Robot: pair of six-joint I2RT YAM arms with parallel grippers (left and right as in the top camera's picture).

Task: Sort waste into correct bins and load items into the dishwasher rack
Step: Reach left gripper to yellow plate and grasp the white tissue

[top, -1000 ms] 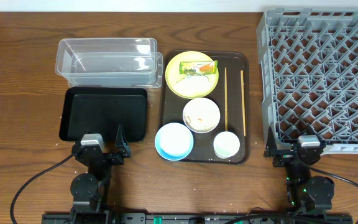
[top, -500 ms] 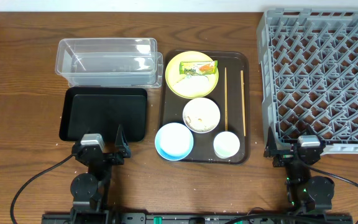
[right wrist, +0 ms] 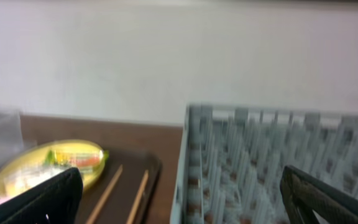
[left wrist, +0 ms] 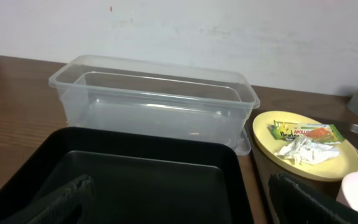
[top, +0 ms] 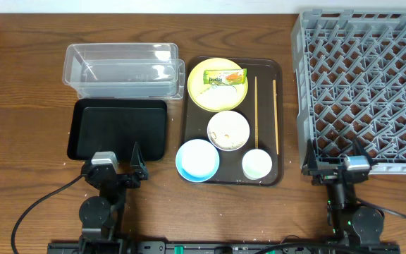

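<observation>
On the brown serving tray (top: pixel 192 120) lie a yellow plate (top: pixel 206 95) with a green-and-orange wrapper (top: pixel 220 77), a cream bowl (top: pixel 228 130) with crumbs, a light blue bowl (top: pixel 197 160), a white cup (top: pixel 257 164) and two chopsticks (top: pixel 256 113). The clear tub (top: pixel 122 69) and black tray (top: pixel 118 128) stand to its left and the grey rack (top: pixel 365 85) to its right. My left gripper (top: pixel 115 168) (left wrist: pixel 179 205) is open and empty at the black tray's near edge. My right gripper (top: pixel 342 168) (right wrist: pixel 179 199) is open and empty at the rack's near left corner.
The left wrist view shows the tub (left wrist: pixel 154 99), the black tray (left wrist: pixel 142 180) and the plate (left wrist: pixel 347 158) with the wrapper (left wrist: pixel 303 132). The blurred right wrist view shows the rack (right wrist: pixel 260 162), the chopsticks (right wrist: pixel 107 193) and the plate (right wrist: pixel 17 177). A wall rises behind the table.
My right gripper has risen a little and turned by the rack's corner. My left gripper and the objects have not moved.
</observation>
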